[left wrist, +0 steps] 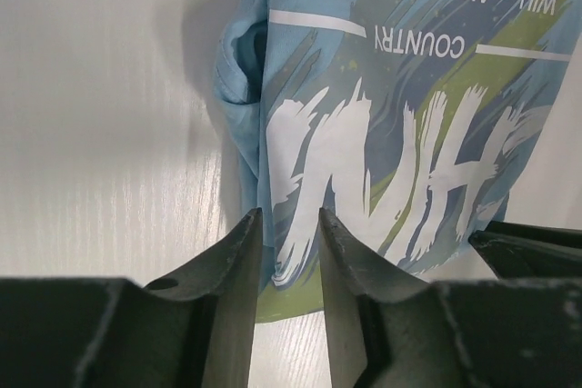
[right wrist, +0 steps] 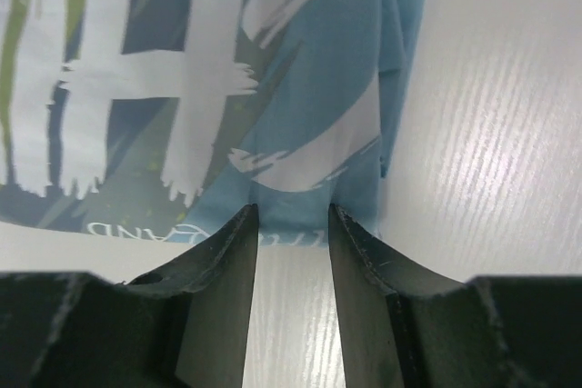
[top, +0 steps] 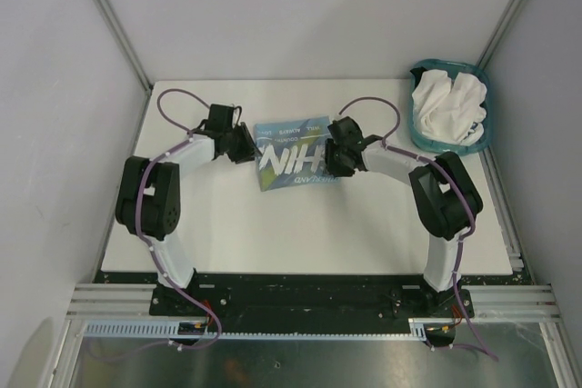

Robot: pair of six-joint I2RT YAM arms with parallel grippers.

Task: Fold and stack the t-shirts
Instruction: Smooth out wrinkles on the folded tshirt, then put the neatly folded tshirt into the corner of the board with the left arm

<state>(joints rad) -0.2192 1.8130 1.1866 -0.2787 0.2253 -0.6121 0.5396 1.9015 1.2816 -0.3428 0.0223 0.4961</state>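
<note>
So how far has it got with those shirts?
The blue shirt lies folded into a small rectangle mid-table, so one looks about done. The left fingers and right fingers sit open at its opposite edges. The white shirts are heaped unfolded in the basket; nothing is stacked yet.

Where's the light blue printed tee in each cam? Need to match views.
Top external: the light blue t-shirt lies folded mid-table, between the left gripper and the right gripper.
Left wrist: it fills the upper right, with its left edge running down the middle.
Right wrist: it fills the upper left and centre.
Shared landmark: the white brush-stroke lettering.
</note>
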